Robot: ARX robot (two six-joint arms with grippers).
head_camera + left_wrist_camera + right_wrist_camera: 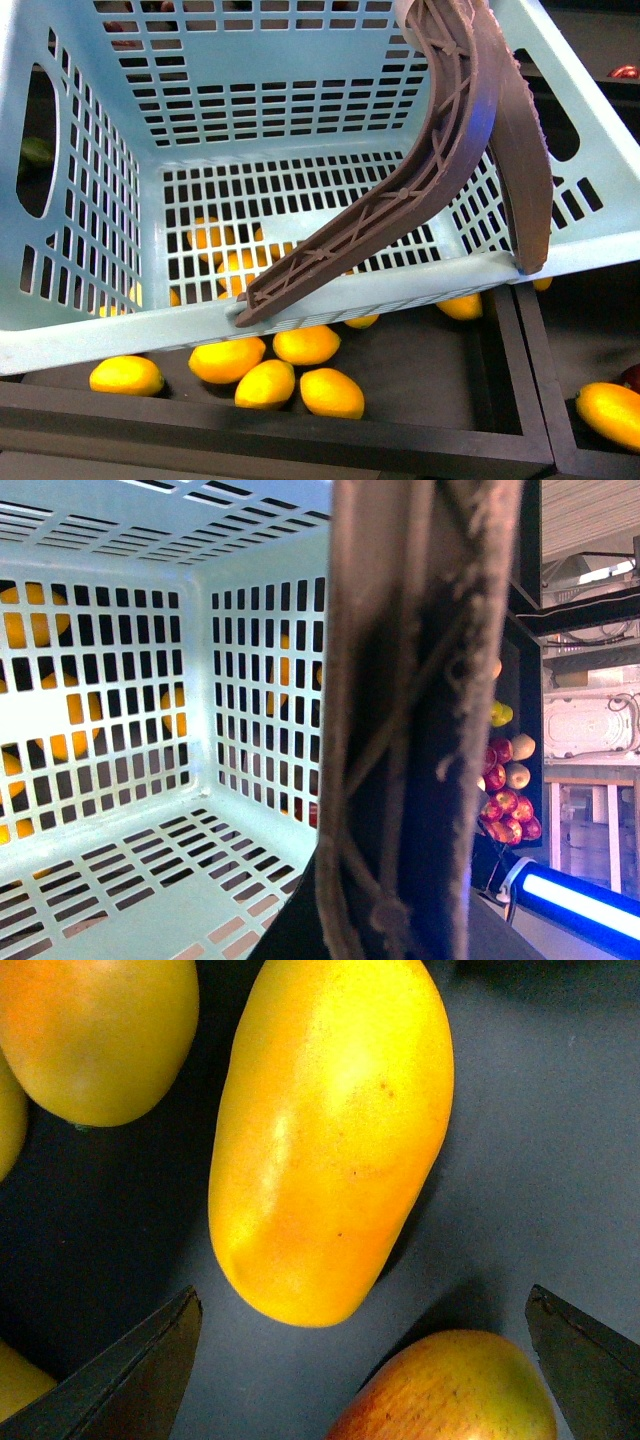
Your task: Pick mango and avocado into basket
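The turquoise basket [150, 335] hangs tilted and fills the front view, its slotted inside empty. In the left wrist view my left gripper [390, 920] is shut on the basket's brown handle [420, 680], which crosses that picture in front of the basket's wall [250, 550]. The right wrist view shows a smooth yellow-orange mango [330, 1140] lying on a dark tray floor. My right gripper [362, 1360] is open just short of it, one finger [150, 1370] on each side. A red-blushed mango [450, 1390] lies between the jaws. What looks like the avocado is at the left edge of the front view.
Several yellow mangoes [300, 375] lie in a black tray [400, 440] under the basket, and another one [610, 412] lies in the tray to the right. Red apples [505, 805] are stacked on a shelf beyond the basket. More mangoes [90, 1030] crowd beside the yellow-orange one.
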